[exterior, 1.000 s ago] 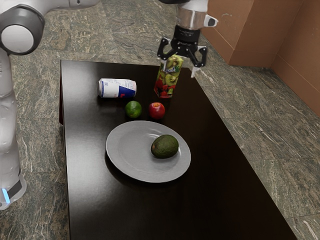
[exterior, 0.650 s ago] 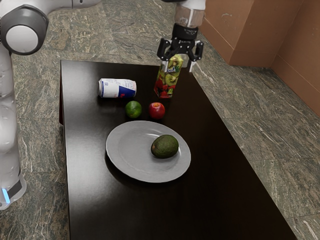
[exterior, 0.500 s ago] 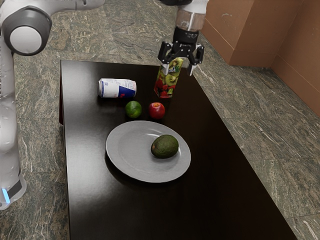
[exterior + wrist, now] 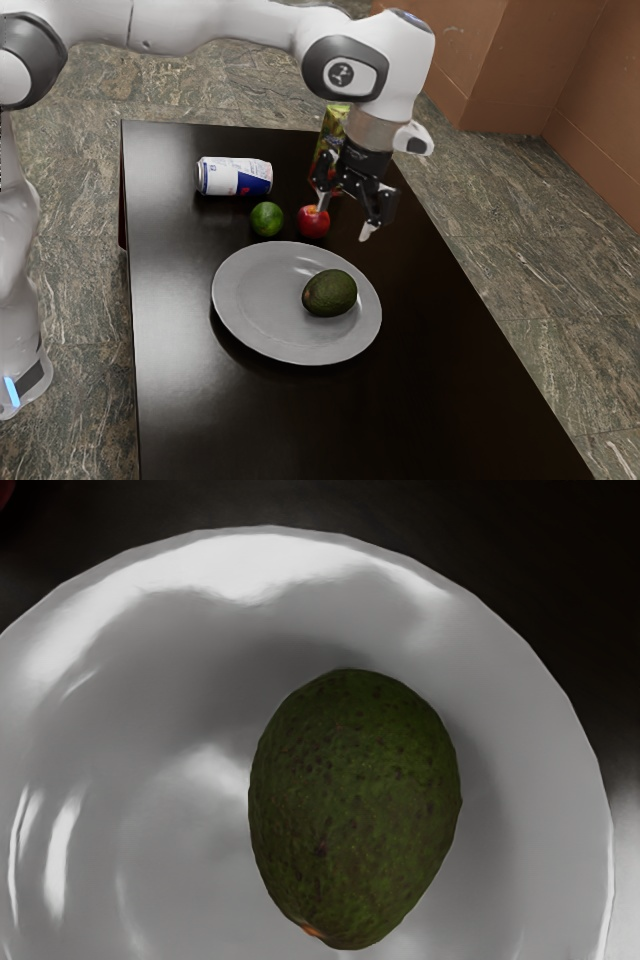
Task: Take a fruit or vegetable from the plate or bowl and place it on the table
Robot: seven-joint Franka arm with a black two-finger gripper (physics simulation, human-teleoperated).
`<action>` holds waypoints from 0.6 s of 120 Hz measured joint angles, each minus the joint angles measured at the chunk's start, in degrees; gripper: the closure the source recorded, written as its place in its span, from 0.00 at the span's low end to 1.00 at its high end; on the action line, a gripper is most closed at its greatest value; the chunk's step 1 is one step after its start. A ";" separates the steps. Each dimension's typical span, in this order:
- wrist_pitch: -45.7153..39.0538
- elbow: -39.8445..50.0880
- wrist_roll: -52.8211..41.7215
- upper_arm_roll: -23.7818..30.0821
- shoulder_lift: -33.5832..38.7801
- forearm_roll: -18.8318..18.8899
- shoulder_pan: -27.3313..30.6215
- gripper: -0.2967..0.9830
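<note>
Floor (image 4: 560,250): grey-brown stone, streaked with pale veins.
Desk (image 4: 430,400): dark and smooth, with a soft sheen and straight edges.
Arm (image 4: 225,28): glossy white, with rounded casings and dark grey joint caps.
Plate (image 4: 245,305): round, grey and shallow, its smooth glaze catching bright streaks in the wrist view; it sat on the desk.
Carton (image 4: 334,120): upright and box-shaped, printed with fruit, partly hidden behind the claw (image 4: 345,219).
Claw state: black linkages with pale tips, tilted in the air; its two fingers stood well apart, with nothing held between them.
Can (image 4: 235,177): a white and blue cylinder, lying on its side on the desk.
Avocado (image 4: 330,293): egg-shaped, with pebbly dark green skin, dark flecks and a small orange spot at its narrower end; it lay on the plate, off centre, under the hand in the wrist view.
Apple (image 4: 312,227): round, smooth and red, on the desk near the plate.
Lime (image 4: 267,219): round and green, beside the apple but apart from it.
</note>
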State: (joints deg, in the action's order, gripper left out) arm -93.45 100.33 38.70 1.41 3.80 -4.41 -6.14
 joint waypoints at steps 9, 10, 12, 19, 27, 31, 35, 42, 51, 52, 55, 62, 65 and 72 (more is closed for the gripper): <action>-2.23 0.53 -5.33 0.00 -0.62 0.07 0.63 0.23; -2.44 0.61 -5.89 0.00 -0.65 0.06 0.68 0.23; -2.85 0.84 -6.98 0.00 -0.68 0.05 0.76 0.23; -4.69 4.39 -10.52 0.13 0.47 -0.12 0.99 0.23; -7.14 8.70 -14.08 0.59 2.35 -0.62 0.78 0.23; -8.23 9.68 -15.71 0.72 2.66 -0.94 0.45 0.23; -9.46 11.05 -17.26 0.85 2.88 -1.45 0.25 0.23; -11.57 12.50 -19.77 0.98 2.72 -2.36 0.16 0.23; -13.85 13.10 -22.67 1.04 1.64 -3.58 0.51 0.23; -14.08 13.12 -22.97 1.04 1.51 -3.69 0.55 0.23; -14.71 13.17 -23.85 1.05 1.22 -3.98 0.69 0.23; -15.95 13.22 -25.76 1.05 0.70 -4.50 0.99 0.23; -16.41 13.23 -26.53 1.05 0.58 -4.67 1.09 0.23; -17.28 13.34 -27.95 1.05 0.44 -5.27 1.23 0.23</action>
State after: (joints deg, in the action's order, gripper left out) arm -110.73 113.67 10.74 2.46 4.23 -9.68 -4.91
